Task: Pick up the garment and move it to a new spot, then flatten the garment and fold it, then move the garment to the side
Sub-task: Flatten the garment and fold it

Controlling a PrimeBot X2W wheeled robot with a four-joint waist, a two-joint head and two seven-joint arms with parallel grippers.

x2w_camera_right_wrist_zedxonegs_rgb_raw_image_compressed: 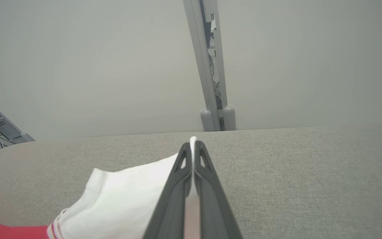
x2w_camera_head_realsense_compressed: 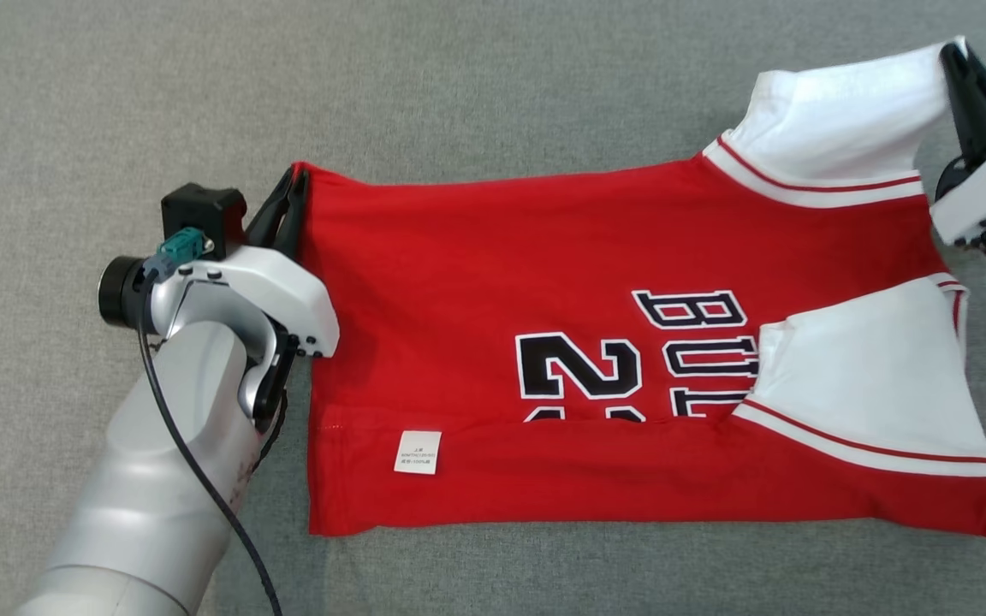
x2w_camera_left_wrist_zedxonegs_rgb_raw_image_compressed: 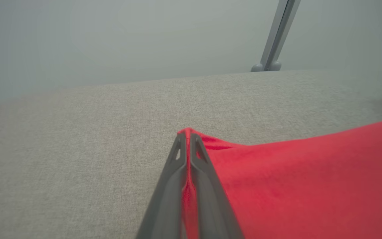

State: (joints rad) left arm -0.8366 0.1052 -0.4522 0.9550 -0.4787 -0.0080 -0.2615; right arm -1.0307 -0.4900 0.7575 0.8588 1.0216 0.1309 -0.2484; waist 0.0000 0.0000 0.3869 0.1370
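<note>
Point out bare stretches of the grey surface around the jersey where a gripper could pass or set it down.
Widest: the grey surface beyond the far edge of the jersey, between left gripper and right gripper. A bare strip along its near edge. Crowded: the left end by the left forearm, and the right end at the white sleeve.

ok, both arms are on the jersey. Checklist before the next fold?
1. Left gripper shut on a red corner of the jersey: ok.
2. Right gripper shut on the white sleeve: ok.
3. Far red edge straight: ok.
4. Near edge already folded over, label facing up: ok.
5. Number of layers pinched by each gripper: cannot tell.
</note>
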